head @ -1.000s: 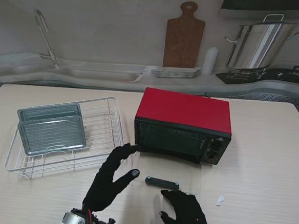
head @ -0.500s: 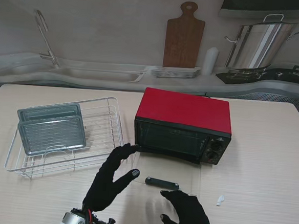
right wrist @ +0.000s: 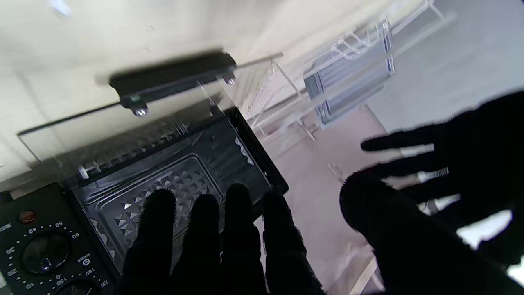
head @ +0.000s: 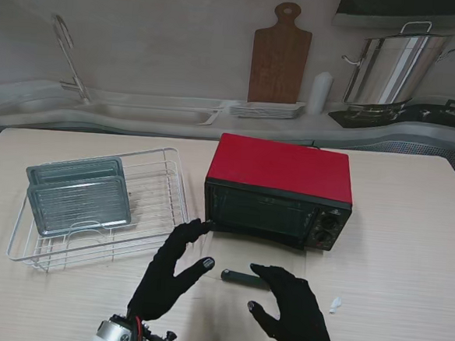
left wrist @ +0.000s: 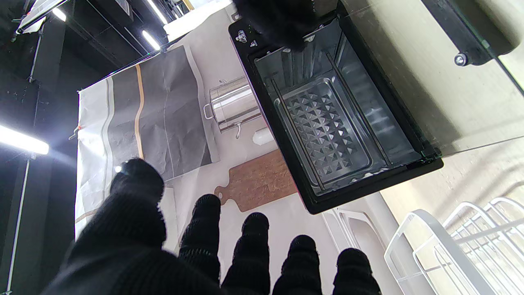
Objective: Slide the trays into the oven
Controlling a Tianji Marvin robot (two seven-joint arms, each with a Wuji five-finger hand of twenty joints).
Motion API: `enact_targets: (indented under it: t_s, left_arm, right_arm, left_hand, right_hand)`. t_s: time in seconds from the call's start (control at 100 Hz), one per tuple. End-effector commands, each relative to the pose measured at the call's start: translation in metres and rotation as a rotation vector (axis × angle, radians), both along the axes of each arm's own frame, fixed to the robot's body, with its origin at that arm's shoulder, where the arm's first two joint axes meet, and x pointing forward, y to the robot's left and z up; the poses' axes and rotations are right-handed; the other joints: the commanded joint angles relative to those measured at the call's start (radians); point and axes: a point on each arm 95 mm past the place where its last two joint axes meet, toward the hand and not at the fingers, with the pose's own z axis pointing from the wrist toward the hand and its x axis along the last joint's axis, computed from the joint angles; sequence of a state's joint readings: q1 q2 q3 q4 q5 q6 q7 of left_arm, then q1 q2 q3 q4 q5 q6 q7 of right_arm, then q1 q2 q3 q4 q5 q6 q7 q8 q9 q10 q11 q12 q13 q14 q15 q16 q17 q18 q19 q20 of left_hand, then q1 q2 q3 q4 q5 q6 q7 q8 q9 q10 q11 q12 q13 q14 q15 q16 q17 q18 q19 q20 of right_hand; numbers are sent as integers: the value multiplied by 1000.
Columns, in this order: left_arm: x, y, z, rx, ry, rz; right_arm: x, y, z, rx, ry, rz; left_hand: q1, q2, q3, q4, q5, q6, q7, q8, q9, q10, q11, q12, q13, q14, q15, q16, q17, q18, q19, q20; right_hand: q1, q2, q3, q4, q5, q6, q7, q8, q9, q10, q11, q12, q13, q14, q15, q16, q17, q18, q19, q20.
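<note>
The red toaster oven (head: 279, 191) sits mid-table, its long axis left to right, its mouth facing me and its glass door (head: 255, 275) folded flat on the table (head: 409, 253). Two ribbed metal trays (head: 77, 199) stand in the white wire rack (head: 162, 213) on the left. The left wrist view shows a diamond-embossed pan (left wrist: 325, 131) inside. Left hand (head: 166, 271) and right hand (head: 292, 308) hover with fingers spread, grasping nothing.
</note>
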State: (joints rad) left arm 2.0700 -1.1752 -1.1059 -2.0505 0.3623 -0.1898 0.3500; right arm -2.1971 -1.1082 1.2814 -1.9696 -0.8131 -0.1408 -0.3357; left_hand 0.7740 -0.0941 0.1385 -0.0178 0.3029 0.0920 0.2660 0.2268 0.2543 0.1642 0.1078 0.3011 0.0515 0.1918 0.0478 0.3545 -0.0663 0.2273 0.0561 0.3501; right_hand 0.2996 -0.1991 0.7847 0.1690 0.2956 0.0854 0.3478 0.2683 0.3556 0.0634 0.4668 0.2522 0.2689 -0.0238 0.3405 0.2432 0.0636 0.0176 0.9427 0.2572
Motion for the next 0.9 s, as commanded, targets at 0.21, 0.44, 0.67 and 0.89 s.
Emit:
enact_targets:
  t_s: [0.21,0.44,0.67,0.89]
  left_arm:
    - [4,-6,-5,23,30,-30]
    - [12,-8,-10,41,50,-45]
    - [20,-12,-16,53,61,-68]
    - [27,-16,-21,40,39,-74]
  right_arm:
    - [19,5,26,155,-26,-23]
    - [34,7,29,304,-3,-31]
    - [46,11,22,472,7,-26]
    - [51,9,14,559,51,-9]
  left_hand:
    - [11,20,3,18,7,1,-18,19,-19,-12,-10,-2,-26,-10,-5,0,-8,-3,-3,6]
    - [10,22,1,18,-2,-3,-16,20,-23,-19,-25,-5,-28,-13,-6,0,-8,-4,-3,5]
    - [7,23,-3,19,-23,-15,-16,20,-24,-21,-26,0,-30,-17,-7,0,-7,-7,-2,6]
    - [2,21,-5,20,-42,-26,-1,25,-34,-31,-22,6,-30,-21,-11,-3,-8,-10,1,9]
  right_hand:
    - [-17,-18,2,30,5,-17,-2,7,-10,18,-13,5,0,-7,-26,-3,-15,-5,-9,-3]
    - [-13,-29,12,18,-19,-24,-5,2,-38,15,-17,5,-23,-10,-40,-9,-32,0,-22,-10]
    - [-6,-49,38,-3,-55,-50,17,-2,-86,-10,-4,9,-55,-37,-70,-25,-76,6,-68,-37]
    - [-4,-59,54,-23,-74,-54,40,-10,-110,-15,-8,5,-76,-49,-95,-39,-100,-4,-100,-58]
